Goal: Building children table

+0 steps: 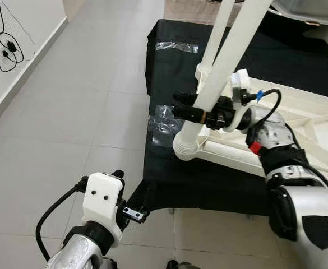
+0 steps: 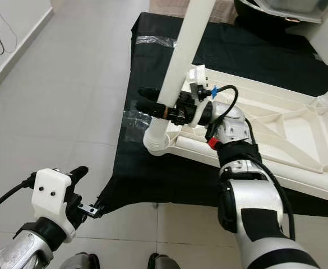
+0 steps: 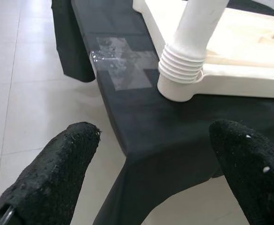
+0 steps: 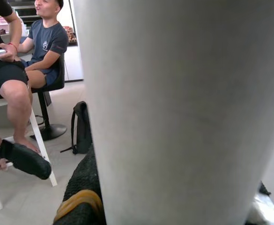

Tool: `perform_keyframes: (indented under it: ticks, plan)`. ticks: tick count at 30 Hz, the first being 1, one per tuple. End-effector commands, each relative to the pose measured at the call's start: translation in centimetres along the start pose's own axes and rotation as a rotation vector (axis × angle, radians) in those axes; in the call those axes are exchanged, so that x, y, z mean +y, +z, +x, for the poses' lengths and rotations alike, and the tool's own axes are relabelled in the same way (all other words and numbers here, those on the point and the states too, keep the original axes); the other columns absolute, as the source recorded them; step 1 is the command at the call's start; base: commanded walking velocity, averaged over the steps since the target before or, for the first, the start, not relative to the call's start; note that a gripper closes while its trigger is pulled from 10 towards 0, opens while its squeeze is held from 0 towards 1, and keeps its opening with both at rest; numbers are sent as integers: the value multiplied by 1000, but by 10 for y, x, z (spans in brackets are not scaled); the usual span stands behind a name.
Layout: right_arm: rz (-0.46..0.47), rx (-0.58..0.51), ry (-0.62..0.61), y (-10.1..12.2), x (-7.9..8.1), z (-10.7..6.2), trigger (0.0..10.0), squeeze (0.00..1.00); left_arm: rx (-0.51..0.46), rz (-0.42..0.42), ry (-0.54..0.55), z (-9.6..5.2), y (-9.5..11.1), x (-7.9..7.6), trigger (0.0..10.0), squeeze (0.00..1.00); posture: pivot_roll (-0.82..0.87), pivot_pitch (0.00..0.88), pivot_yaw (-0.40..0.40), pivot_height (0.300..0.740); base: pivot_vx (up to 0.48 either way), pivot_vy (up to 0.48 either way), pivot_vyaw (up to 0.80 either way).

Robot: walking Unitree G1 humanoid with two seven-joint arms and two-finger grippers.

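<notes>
Leg fitting at the table corner
The white leg [image 2: 178, 61] is clamped by the right gripper [image 2: 159, 106], apparently just above the upturned tabletop [image 2: 298, 134]; the left gripper [image 3: 151, 183] is held wide.

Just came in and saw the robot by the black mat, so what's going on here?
The robot is putting together a small white table, which lies upside down on a black cloth-covered platform. Its right end effector is closed around a white table leg standing in the ribbed corner socket. The left end effector hangs open, low by the platform's near corner, holding nothing. People sit in the background of the right wrist view.
</notes>
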State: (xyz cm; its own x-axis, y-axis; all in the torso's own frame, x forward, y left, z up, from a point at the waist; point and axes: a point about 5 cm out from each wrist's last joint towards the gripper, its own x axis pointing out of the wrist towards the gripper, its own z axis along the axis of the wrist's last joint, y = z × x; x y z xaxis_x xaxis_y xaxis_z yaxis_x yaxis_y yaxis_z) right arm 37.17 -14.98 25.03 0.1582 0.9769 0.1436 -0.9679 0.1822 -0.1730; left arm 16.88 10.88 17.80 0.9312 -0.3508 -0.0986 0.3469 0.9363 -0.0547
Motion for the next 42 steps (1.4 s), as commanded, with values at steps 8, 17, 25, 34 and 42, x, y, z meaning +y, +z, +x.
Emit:
perform_keyframes:
  ticks: [8, 17, 25, 34, 42]
  plan:
    - [28, 68, 15, -1, -2, 0, 10000, 0, 27, -2, 4, -3, -2, 0, 10000, 0, 182, 235, -118, 740, 0, 0, 0]
    - [29, 117, 58, 4, -2, -12, 10000, 0, 28, 1, 3, -1, -2, 1, 10000, 0, 176, 240, -117, 740, 0, 0, 0]
    - [25, 145, 61, -2, -1, -15, 10000, 0, 28, 4, 7, 0, -1, 1, 10000, 0, 177, 245, -117, 740, 0, 0, 0]
    - [23, 153, 45, -10, 1, -11, 10000, 0, 30, 7, 15, -1, -1, 3, 10000, 0, 178, 257, -121, 740, 0, 0, 0]
    - [22, 121, -55, -18, 0, -6, 10000, 0, 22, 8, 19, 0, 1, 3, 10000, 0, 178, 260, -124, 740, 0, 0, 0]
